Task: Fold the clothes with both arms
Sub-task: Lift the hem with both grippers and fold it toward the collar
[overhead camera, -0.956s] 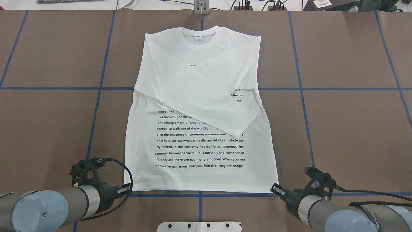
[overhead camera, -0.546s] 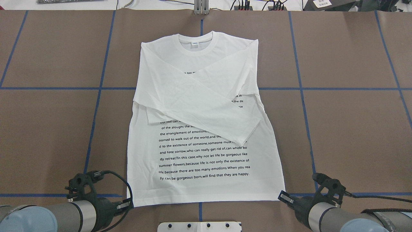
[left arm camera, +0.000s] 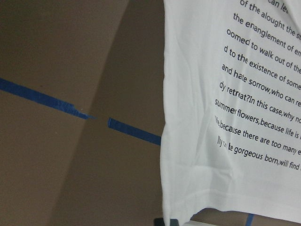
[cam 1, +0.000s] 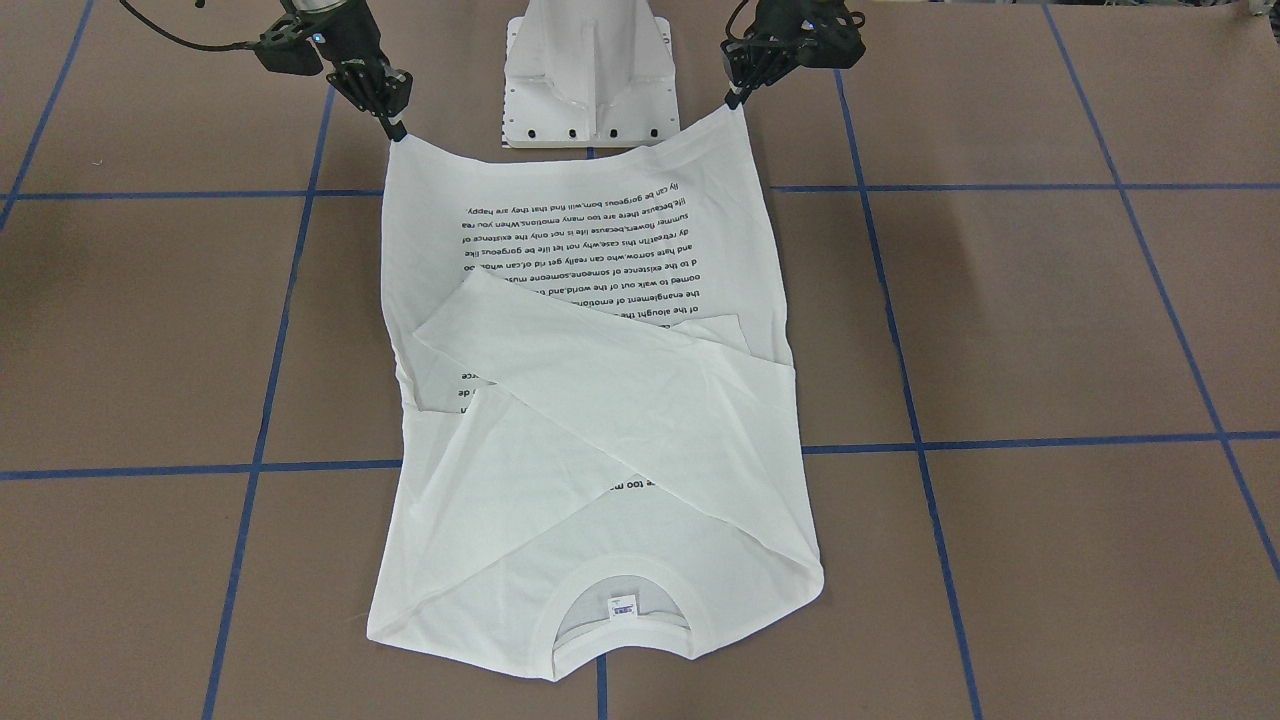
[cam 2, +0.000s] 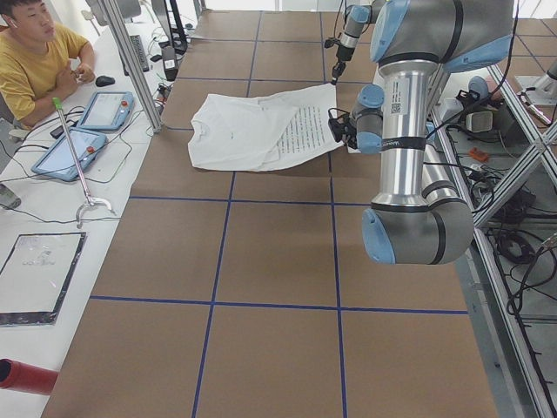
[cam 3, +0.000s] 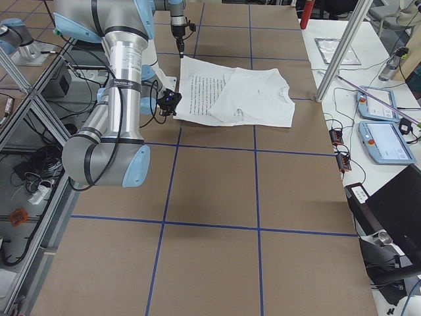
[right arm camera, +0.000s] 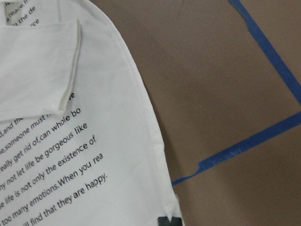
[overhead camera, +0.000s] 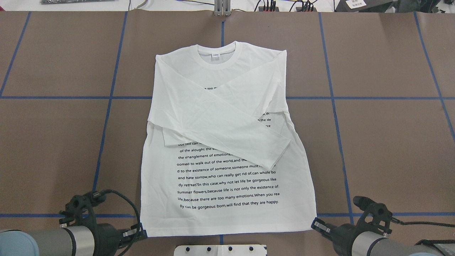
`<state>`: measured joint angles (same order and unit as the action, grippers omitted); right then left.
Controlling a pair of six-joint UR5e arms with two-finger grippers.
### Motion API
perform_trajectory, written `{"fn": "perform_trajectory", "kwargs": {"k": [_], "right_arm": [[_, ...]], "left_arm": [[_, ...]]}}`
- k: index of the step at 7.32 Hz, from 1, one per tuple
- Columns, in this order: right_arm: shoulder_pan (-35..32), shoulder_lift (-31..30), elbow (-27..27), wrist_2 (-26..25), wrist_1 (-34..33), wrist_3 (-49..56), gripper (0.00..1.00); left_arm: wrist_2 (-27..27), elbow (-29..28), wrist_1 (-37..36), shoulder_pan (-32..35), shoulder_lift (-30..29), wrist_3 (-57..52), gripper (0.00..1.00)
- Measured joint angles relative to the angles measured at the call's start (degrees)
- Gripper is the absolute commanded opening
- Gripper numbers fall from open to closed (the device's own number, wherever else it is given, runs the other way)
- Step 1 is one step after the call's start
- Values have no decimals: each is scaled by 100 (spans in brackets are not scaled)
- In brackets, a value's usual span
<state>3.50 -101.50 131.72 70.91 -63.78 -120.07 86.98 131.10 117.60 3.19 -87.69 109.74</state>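
The white long-sleeved T-shirt [overhead camera: 220, 117] lies flat on the brown table with its text side up. Both sleeves are folded across the chest, and the collar with its label points away from me. My left gripper [overhead camera: 141, 231] is shut on the near left hem corner. My right gripper [overhead camera: 314, 224] is shut on the near right hem corner. In the front-facing view the shirt [cam 1: 600, 400] is stretched between the left gripper [cam 1: 738, 98] and the right gripper [cam 1: 393, 130], with the hem raised slightly. The wrist views show the hem corners [left arm camera: 188, 197] [right arm camera: 155, 197].
The white metal pedestal [overhead camera: 220, 250] stands right behind the hem, between the grippers. Blue tape lines [overhead camera: 106, 106] cross the brown table. An operator [cam 2: 35, 65] sits at a side bench with tablets [cam 2: 106, 109]. Cables lie beyond the table's far edge.
Both grippers have drawn back toward the robot's base with the hem corners in them. The whole shirt has slid toward me, the collar with it.
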Motion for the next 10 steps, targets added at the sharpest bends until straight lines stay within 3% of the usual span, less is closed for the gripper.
{"fn": "perform_trajectory", "kwargs": {"k": [3, 6, 8, 10], "right_arm": [[-783, 274, -53, 244, -19, 706, 0], [-2541, 1375, -943, 1566, -142, 1729, 0], [-3556, 2324, -1396, 2310, -958, 2356, 0], [-4097, 3064, -1741, 2470, -1800, 2805, 0]], "left_arm": [[131, -24, -23, 914, -234, -781, 0], [787, -843, -99, 2426, -1174, -2081, 0], [909, -1523, -71, 3121, -1650, -2791, 0], [1004, -2175, -29, 3688, -2096, -3272, 0]]}}
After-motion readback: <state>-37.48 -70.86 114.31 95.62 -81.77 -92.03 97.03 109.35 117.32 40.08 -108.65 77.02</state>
